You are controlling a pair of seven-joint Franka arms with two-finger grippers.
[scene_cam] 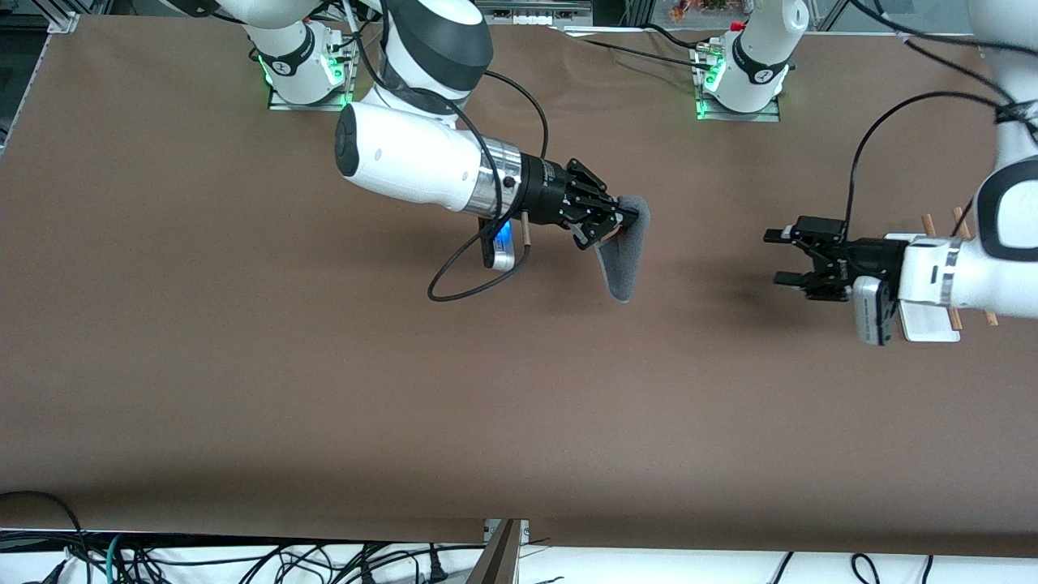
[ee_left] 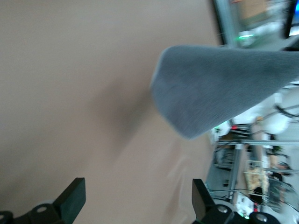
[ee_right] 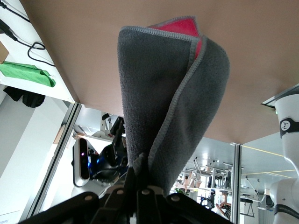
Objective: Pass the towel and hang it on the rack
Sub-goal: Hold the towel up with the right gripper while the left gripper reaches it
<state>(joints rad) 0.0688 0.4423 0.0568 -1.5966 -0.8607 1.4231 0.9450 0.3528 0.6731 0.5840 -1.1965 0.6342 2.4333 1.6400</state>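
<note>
Mid-handover. Small dark grey soft towel [scene_cam: 626,258] with lighter stitched edging pinched at one edge in the right gripper [scene_cam: 614,223], dangling folded over the brown table [scene_cam: 324,389] near its middle. Left gripper [scene_cam: 783,258] spread wide, empty, facing the cloth but well apart. Rack [scene_cam: 932,324] with white base and thin wooden rods under the left arm. Next, probably: close the gap, clamp the hanging part, then release by the right.

Fuzzy cloth towel [ee_right: 168,107], seemingly fleece.
</note>
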